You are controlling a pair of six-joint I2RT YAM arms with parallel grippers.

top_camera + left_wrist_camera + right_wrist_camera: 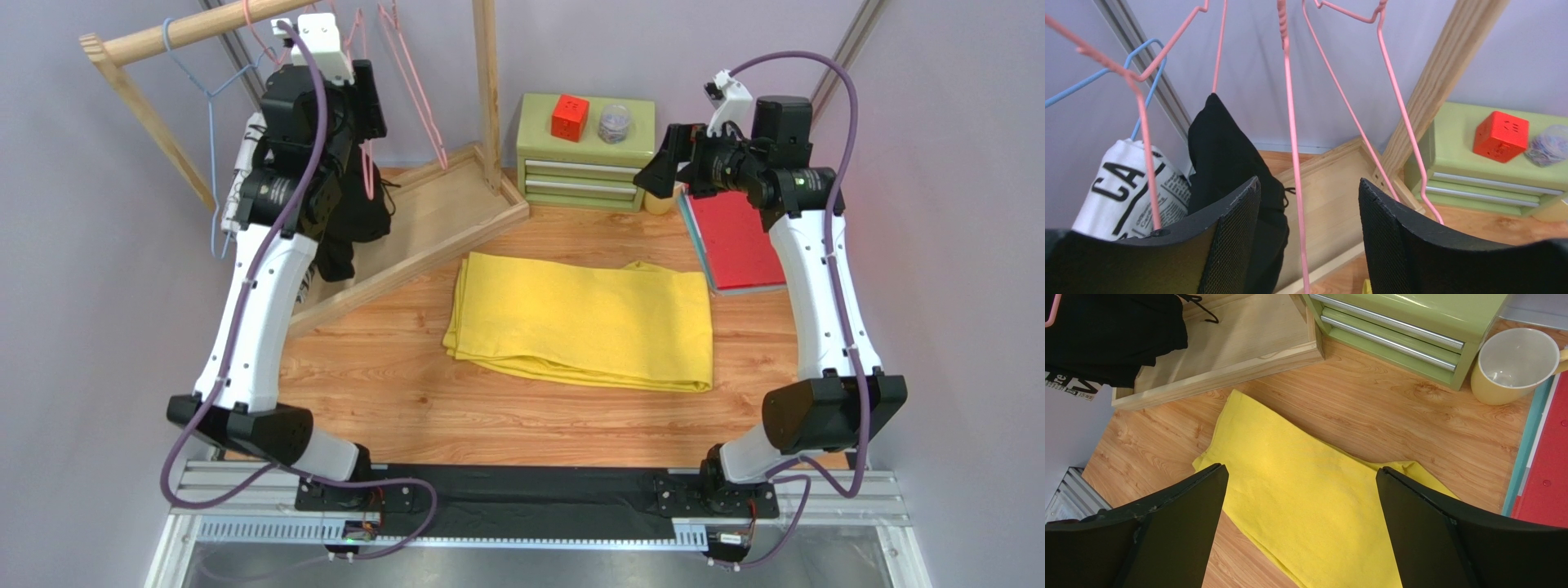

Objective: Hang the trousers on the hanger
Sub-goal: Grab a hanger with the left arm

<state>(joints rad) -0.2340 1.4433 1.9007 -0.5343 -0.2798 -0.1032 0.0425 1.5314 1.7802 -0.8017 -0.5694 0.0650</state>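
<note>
With left pincer spread around one pink hanger on the rail, and right pincer wide, facing yellow trousers lying folded on the surface, close softly on the thin wire, then lift its hook off without snagging.

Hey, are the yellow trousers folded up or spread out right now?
Folded. The trousers lie flat on the table as one compact rectangle, with stacked layers showing along the left edge and no separate legs visible.
</note>
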